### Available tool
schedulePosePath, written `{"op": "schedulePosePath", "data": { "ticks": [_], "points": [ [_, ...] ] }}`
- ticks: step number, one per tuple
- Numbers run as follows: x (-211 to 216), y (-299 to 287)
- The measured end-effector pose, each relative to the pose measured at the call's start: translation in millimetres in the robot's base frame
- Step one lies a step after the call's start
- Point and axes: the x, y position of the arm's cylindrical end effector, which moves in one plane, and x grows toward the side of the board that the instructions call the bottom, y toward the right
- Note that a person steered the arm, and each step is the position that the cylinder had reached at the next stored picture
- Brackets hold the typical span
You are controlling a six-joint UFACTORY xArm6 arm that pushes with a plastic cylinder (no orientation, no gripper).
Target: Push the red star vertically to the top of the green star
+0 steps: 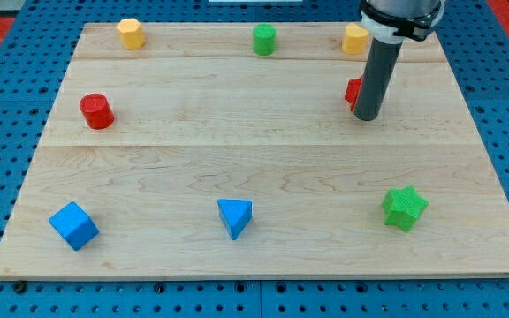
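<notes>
Red star block (353, 91) sits near the wooden board's (237, 159) upper right, mostly hidden behind the dark rod, so you can't confirm its shape. My tip (366, 117) is at its near side; a bare rod, it has nothing to spread or pinch. You'll find the green star block (404, 208) well below, with a yellow block (354, 39) just above.

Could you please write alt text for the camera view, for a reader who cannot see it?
My tip rests on a wooden board, at the near side of the mostly hidden red star, with the green star well below, toward the view's bottom right. Other coloured blocks sit scattered around the board.
</notes>
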Motion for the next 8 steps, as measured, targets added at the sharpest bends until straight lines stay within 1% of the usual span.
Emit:
{"op": "schedulePosePath", "data": {
  "ticks": [1,2,3,4,5,6,7,8],
  "points": [
    [-51,-31],
    [-81,-48],
    [-99,-88],
    [-107,-13],
    [-73,25],
    [-64,7],
    [-92,4],
    [-87,18]
  ]
}}
